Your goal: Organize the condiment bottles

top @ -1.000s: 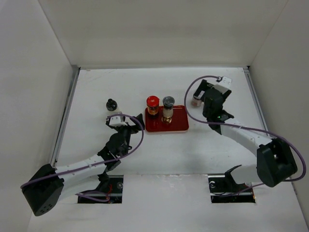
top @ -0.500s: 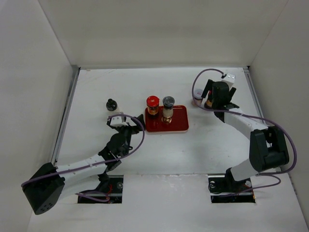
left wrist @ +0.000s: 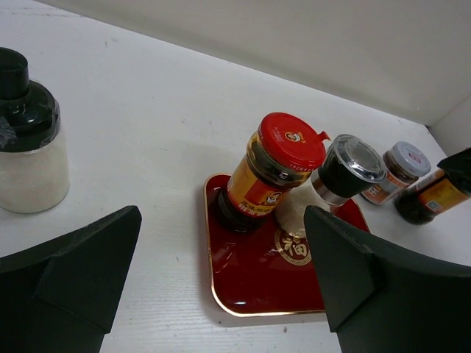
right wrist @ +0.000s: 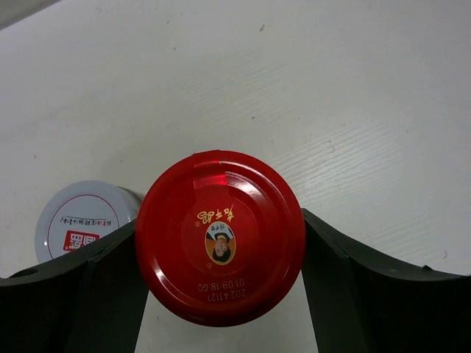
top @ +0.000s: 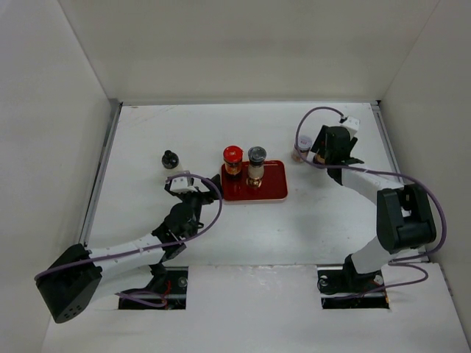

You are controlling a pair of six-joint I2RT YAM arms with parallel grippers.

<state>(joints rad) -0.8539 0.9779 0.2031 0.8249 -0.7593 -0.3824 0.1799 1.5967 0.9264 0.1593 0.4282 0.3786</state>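
Two condiment bottles stand on the red tray point(top: 271, 193): a red-capped one point(top: 232, 157) and a grey-capped one point(top: 256, 157). A black-capped jar point(top: 170, 158) stands left of the tray. My left gripper point(top: 195, 185) hovers open between that jar and the tray, holding nothing; its view shows the tray point(left wrist: 246, 283) ahead of its jaws point(left wrist: 221, 294). At the back right, my right gripper point(top: 324, 149) is shut on a second red-capped bottle point(right wrist: 221, 235), its fingers point(right wrist: 331, 257) pressing both sides of the cap. A white-capped bottle point(right wrist: 81, 220) stands just beside it.
White walls enclose the table on three sides. The right edge of the tray point(left wrist: 335, 250) is bare. The right arm's purple cable point(top: 313, 118) loops above its wrist.
The right gripper came down over the red-capped bottle at the back right and closed on its cap. The left arm has shifted only slightly.
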